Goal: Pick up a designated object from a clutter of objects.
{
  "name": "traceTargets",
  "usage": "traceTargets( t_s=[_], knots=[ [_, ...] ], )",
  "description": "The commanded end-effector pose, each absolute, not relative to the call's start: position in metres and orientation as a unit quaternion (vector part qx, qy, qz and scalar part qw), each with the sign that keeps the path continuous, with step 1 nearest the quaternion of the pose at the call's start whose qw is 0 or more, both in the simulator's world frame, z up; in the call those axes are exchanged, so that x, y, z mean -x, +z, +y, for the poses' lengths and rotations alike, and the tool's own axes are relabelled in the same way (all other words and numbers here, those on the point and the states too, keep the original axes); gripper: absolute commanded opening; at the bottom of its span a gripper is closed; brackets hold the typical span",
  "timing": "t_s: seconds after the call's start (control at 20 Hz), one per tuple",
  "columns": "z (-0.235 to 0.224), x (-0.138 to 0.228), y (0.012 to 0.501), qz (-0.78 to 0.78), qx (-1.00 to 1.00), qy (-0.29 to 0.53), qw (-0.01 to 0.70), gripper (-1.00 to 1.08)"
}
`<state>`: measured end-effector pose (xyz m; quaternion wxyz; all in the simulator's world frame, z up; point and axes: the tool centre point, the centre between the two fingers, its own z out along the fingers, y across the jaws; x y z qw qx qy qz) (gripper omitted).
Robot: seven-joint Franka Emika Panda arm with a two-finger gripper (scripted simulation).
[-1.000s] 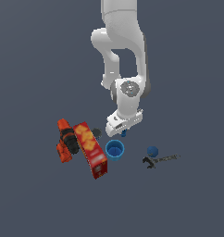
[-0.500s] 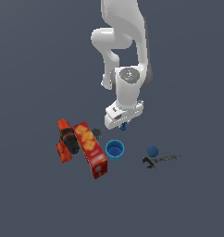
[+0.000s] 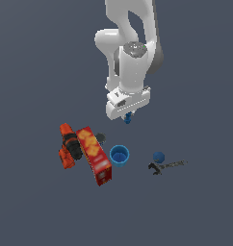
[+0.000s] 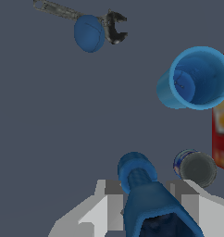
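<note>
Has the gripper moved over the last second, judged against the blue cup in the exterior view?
Yes. The gripper, shut on the dark-blue peg, has risen away from the blue cup, which stayed put.

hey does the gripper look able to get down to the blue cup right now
Probably not as things stand: the gripper is shut on the dark-blue peg, so its jaws are occupied. Otherwise the blue cup stands open-topped below with nothing above it.

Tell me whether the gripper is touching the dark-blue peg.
Touching. In the wrist view the dark-blue peg sits clamped between the gripper fingers; the exterior view shows it lifted above the clutter.
</note>
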<state>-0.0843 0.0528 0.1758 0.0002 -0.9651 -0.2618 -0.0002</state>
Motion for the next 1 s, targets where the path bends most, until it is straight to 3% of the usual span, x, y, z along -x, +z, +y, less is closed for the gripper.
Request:
traceTargets(
  t_s=[0.0,0.95],
  knots=[
    [0.051,0.090,0.198,-0.262,0.965,0.000,0.001,-1.00],
    [0.034,0.129,0.366,-0.262,0.965,0.000,0.001,-1.00]
  ],
)
